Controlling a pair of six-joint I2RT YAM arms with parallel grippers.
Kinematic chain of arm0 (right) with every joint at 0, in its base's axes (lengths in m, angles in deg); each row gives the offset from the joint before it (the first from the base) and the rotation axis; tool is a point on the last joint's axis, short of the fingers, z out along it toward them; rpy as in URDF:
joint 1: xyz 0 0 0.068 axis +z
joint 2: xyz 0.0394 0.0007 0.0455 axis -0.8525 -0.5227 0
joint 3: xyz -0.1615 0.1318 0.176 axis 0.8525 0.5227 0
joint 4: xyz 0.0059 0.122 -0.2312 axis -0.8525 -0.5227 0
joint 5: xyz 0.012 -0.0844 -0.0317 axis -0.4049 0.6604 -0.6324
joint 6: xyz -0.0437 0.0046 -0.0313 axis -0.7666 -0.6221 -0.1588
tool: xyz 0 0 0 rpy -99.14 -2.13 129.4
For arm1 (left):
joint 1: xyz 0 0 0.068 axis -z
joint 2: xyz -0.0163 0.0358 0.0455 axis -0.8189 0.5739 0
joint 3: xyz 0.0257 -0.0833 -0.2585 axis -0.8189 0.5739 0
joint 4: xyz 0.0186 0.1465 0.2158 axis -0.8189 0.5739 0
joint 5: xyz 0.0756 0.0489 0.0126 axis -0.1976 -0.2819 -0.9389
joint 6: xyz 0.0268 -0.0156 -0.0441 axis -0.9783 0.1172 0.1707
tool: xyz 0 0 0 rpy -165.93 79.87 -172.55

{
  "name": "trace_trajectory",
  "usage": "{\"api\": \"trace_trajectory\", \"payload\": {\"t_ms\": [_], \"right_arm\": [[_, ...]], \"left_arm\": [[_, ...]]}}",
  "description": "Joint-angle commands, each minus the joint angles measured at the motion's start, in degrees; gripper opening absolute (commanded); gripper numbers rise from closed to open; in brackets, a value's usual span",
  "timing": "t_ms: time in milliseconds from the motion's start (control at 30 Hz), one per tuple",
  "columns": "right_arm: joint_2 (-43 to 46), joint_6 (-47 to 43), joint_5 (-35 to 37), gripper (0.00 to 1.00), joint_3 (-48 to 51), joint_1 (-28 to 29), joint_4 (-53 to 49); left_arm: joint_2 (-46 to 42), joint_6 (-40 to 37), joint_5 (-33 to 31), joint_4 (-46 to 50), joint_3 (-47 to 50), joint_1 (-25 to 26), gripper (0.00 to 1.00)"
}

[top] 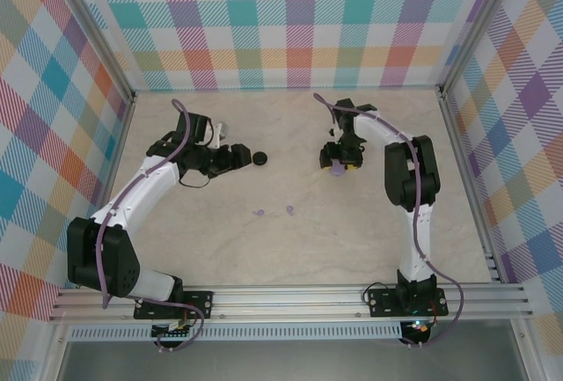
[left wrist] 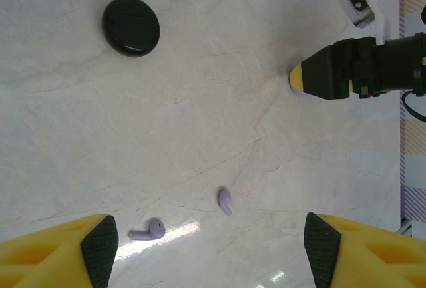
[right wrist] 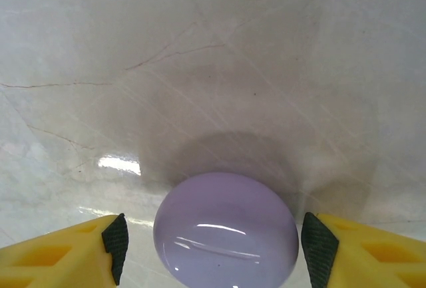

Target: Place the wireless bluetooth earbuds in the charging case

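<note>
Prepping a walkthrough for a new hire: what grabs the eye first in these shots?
The lilac case sits between the fingers of the open right gripper, right of centre on the table. Two lilac buds lie loose mid-table. A black case lies close to the open left gripper.

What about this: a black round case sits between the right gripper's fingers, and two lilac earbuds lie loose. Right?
Not black: the right wrist view shows that round case between the right gripper's fingers is lilac. The two lilac earbuds do lie loose.
</note>
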Motion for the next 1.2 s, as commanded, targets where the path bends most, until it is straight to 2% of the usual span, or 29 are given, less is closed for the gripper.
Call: {"api": "trace_trajectory", "payload": {"t_ms": [0, 200, 333, 467, 767, 1167], "right_arm": [[-1.84, 0.94, 2.37, 0.68, -2.23, 0.91, -2.41], [-2.68, 1.87, 3.36, 0.61, -2.27, 1.54, -3.09], [-2.02, 2.87, 3.47, 0.6, -0.82, 2.02, -2.59], [-1.04, 3.68, 2.58, 0.54, 0.54, 2.72, -1.63], [0.3, 6.22, 1.37, 0.54, 1.68, 5.44, -1.21], [2.33, 14.98, -0.58, 0.54, 5.46, 11.77, 3.64]], "left_arm": [[-0.76, -0.55, 0.55, 0.46, 0.79, 0.69, 0.75], [-0.78, -0.63, 0.44, 0.47, 1.13, 0.69, 0.75], [-1.04, -0.61, 0.28, 0.47, 1.31, 0.69, 0.75], [-1.18, -0.58, 0.24, 0.47, 1.39, 0.69, 0.75], [-1.89, -0.28, 0.46, 0.14, 2.27, 0.69, 0.75], [-1.05, 2.19, 1.4, -3.42, 5.33, 2.04, 0.75]]}}
